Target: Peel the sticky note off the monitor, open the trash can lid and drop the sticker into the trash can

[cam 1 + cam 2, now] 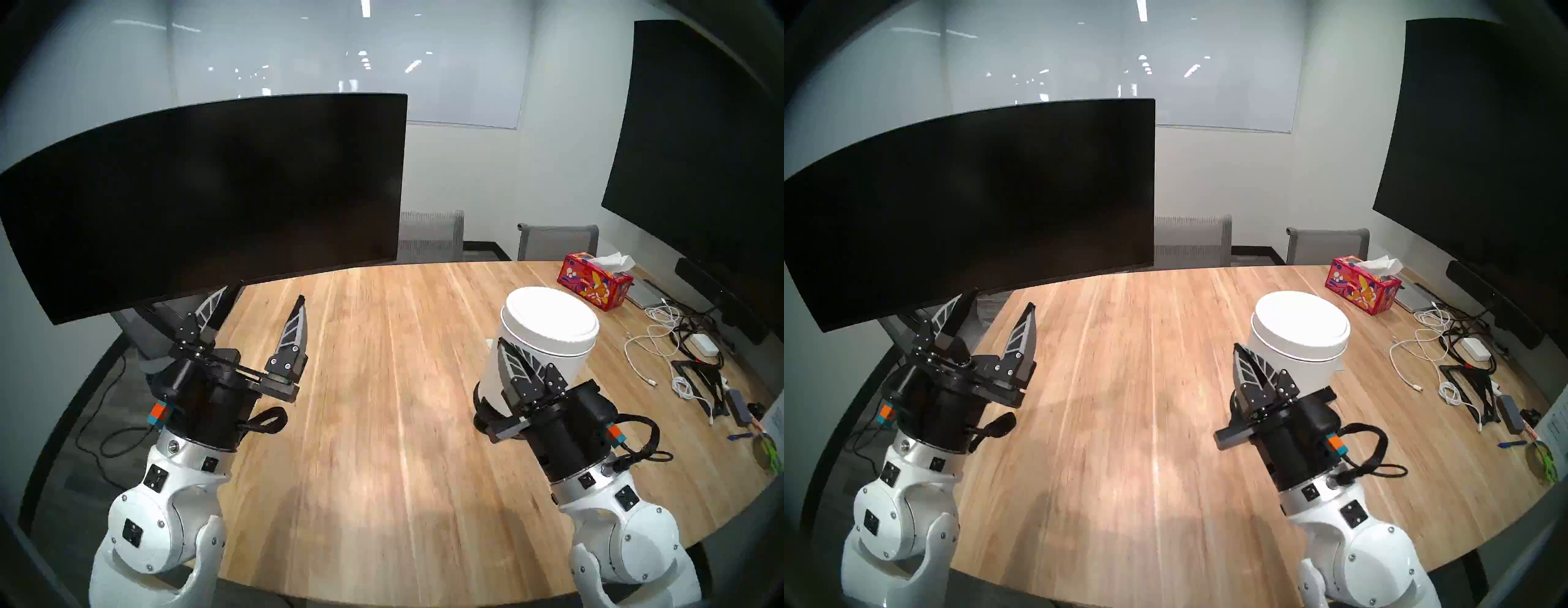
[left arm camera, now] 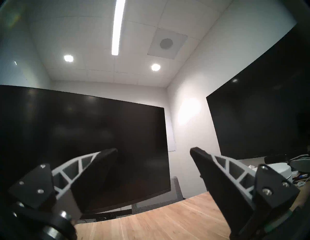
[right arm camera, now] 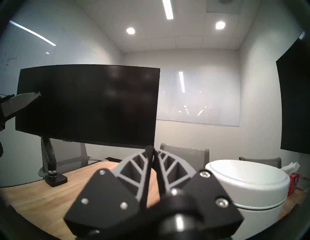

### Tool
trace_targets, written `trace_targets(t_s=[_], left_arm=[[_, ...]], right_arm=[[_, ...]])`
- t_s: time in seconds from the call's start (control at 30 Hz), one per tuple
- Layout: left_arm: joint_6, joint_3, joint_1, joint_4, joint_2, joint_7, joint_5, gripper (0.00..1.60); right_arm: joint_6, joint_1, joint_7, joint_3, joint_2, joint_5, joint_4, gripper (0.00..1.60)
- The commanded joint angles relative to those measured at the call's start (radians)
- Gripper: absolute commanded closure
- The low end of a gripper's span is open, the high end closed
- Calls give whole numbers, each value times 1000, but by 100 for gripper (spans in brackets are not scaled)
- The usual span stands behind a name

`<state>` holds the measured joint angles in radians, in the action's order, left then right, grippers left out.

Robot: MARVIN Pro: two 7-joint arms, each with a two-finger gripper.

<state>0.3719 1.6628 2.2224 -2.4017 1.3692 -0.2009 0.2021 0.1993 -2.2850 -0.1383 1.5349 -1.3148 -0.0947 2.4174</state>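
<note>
The trash can (image 1: 547, 361) stands upright on the wooden tabletop (image 1: 382, 403) with its round white lid (image 1: 551, 316) down flat over it. The sticky note cannot be seen on the screen, on the tabletop or in either claw. The right claw (image 1: 507, 346) hovers just in front of the trash can, its tips meeting with nothing between them. The left claw (image 1: 261, 299) hangs well to the left of the trash can, spread wide and empty, below the lower edge of the curved monitor (image 1: 212, 195). A red tissue box (image 1: 596, 282) sits just behind the trash can, and loose cables (image 1: 662, 339) lie to its right.
</note>
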Motion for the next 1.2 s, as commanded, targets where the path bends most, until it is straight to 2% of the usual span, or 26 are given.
trace_targets(t_s=[0.0,1.17], left_arm=[[16,2,8,-27,2,-4,1,0],[16,7,8,-27,17,-20,1,0]], right_arm=[[13,1,3,-2,-5,-4,26,99],[14,2,10,-5,-1,-4,26,99]])
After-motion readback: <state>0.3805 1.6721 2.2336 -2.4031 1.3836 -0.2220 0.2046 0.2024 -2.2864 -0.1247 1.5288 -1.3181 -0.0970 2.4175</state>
